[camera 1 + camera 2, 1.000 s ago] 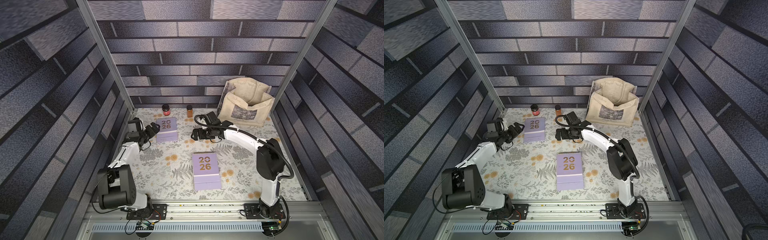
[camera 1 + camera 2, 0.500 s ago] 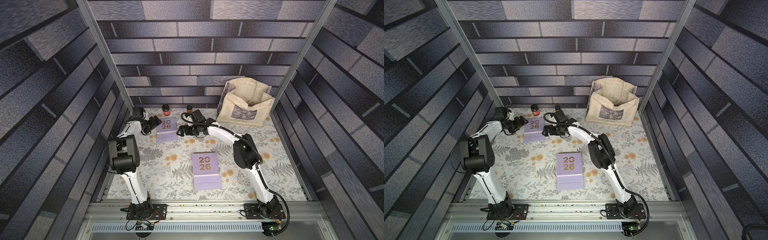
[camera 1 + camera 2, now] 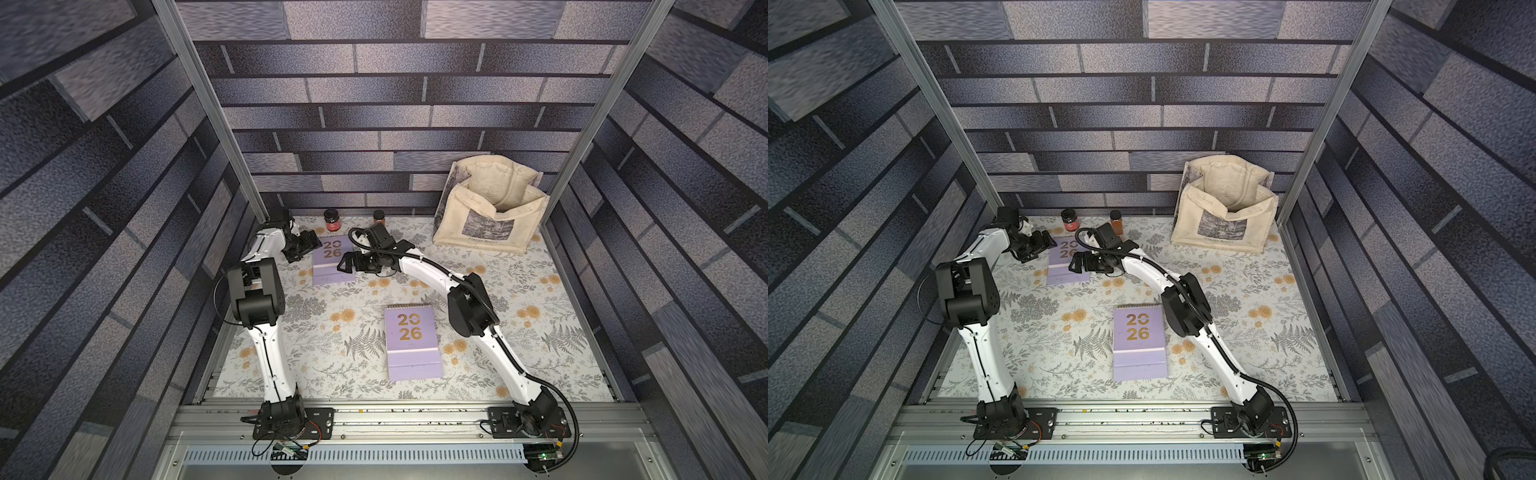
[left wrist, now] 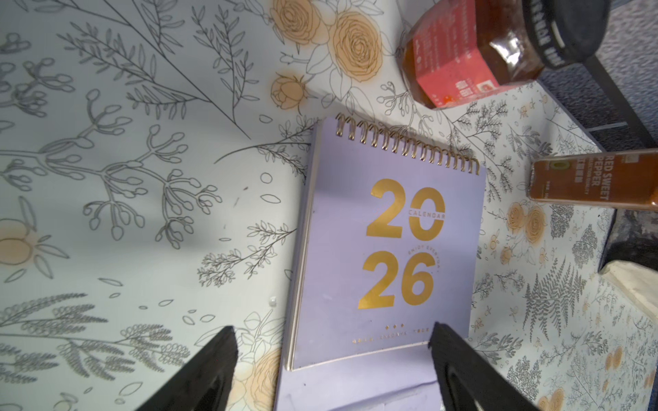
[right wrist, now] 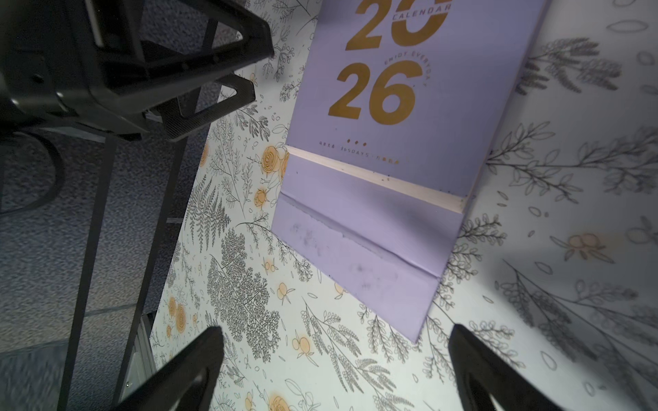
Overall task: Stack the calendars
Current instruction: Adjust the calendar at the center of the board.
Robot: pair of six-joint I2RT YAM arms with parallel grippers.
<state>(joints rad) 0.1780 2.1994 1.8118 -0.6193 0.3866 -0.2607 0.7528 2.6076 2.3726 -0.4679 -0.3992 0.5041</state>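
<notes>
Back wall: we see a back wall (image 3: 395, 124) printed with long grey-violet bricks and dark joints, in both top views.
Side walls: the same brick print covers the left wall (image 3: 83, 208) and the right wall (image 3: 685, 208), and both slant in towards the far end.
Frame: we count two bare aluminium uprights, a left post (image 3: 208, 112) and a right post (image 3: 598, 112), rising from the far corners.
Table: the table (image 3: 540, 332) carries a pale sheet printed with grey ferns and yellow-orange roses.
Near edge: an aluminium rail (image 3: 415, 419) crosses the table's near side, and a slotted grey duct (image 3: 415, 456) lies just beyond it.
Light: we find it soft and even, with only faint shadows on the sheet.
</notes>
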